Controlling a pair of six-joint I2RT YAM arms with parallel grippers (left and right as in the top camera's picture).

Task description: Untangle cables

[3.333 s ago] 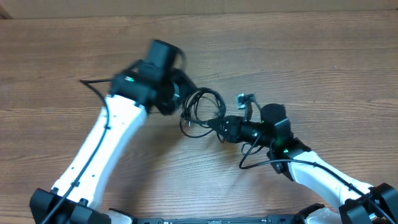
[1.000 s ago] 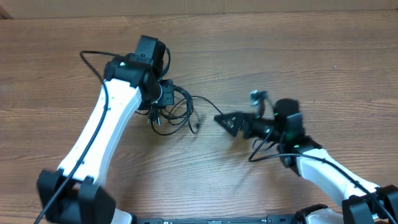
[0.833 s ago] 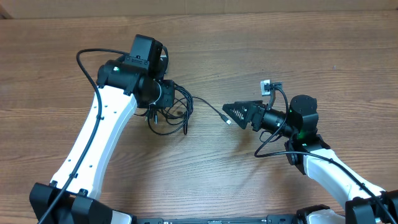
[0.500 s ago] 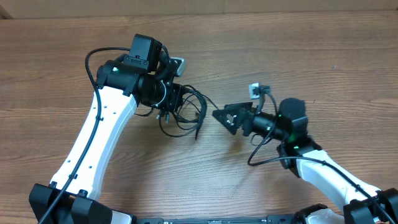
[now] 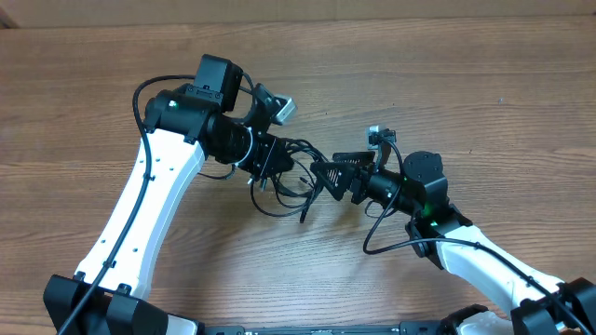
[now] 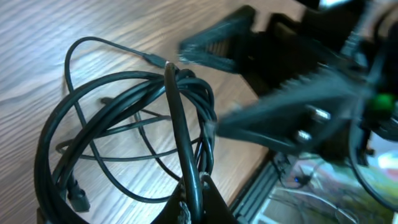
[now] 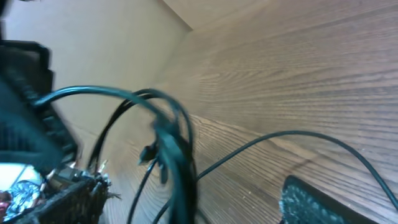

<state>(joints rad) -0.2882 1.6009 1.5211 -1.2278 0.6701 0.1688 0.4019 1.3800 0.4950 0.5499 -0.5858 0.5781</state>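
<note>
The cables are a tangled bundle of thin black loops hanging just above the table's middle, with one loose end trailing down. My left gripper is shut on several strands of them; the left wrist view shows the coil spreading out from my pinched fingertips. My right gripper comes in from the right, open, with its two fingers on either side of the bundle. In the right wrist view a blurred clump of cable stands between the ridged fingers, untouched by either pad.
The wooden table runs to a tan back wall along the top edge. The right arm's own black wire loops below its wrist. The left arm's wire arcs out to the left. Both arms crowd the middle.
My left gripper has carried the bundle to the right. My right gripper has moved left, so its fingers now straddle the cables, and its jaws have narrowed a little.
</note>
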